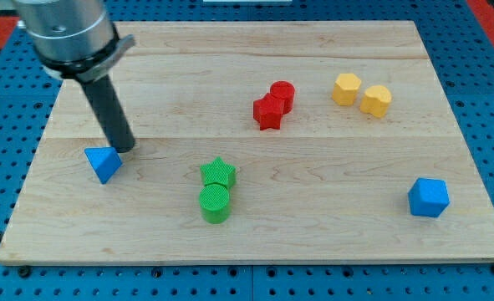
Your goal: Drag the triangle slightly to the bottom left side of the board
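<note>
A blue triangle block (104, 162) lies near the view's left side of the wooden board (330, 251). My tip (125, 148) is just to the upper right of the triangle, touching or nearly touching its top right corner. The dark rod rises from there up to the grey arm body at the view's top left.
A green star (219, 173) sits right above a green cylinder (215, 203) in the lower middle. A red star (267, 112) and red cylinder (282, 94) touch near the centre top. Two yellow blocks (346, 89) (376, 100) lie at the upper right. A blue cube (429, 197) is at the lower right.
</note>
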Available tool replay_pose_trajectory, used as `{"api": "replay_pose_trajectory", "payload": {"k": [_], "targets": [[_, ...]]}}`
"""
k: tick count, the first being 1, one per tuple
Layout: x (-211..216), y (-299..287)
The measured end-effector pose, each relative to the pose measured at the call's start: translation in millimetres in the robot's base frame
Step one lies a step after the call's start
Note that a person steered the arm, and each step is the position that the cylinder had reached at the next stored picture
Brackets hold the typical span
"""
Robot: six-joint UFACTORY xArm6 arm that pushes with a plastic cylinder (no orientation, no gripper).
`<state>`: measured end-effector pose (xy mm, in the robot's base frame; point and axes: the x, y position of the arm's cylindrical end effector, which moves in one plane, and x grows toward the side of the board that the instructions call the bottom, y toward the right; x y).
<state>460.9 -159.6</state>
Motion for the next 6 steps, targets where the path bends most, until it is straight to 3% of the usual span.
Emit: {"api": "replay_pose_trajectory", "payload": {"k": [2, 4, 6], "targets": [[44, -21], [15, -25], [34, -99]]}}
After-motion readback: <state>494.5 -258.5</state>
